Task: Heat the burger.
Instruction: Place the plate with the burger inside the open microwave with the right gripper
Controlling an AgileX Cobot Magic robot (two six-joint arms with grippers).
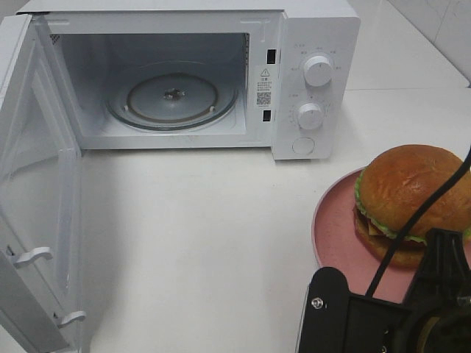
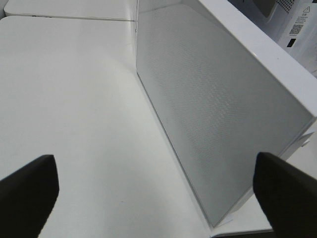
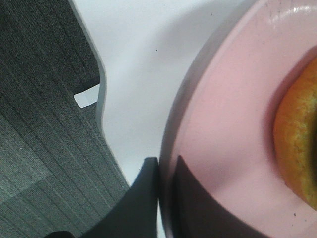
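White table under everything. At its back, a white microwave, cavity open to view with the glass turntable inside. On the microwave's left side, the door swung wide, two latch hooks on its free edge. At the table's right front, well apart from the microwave, a pink plate, cut off by the high view's edge. Sitting upright on that plate, the burger: glossy brown bun, green lettuce, yellow cheese. Low at the front, the right arm, its black cable crossing the burger. Clamped on the plate's near rim, the right gripper, one finger outside, one inside, apart from the burger. Spread wide and grasping nothing, the left gripper, hovering beside the door's mesh pane. On the control panel, upper knob above lower knob, round button beneath. Beside the cavity, a small label with warning triangle and QR code; print there and around the knobs too small to read.
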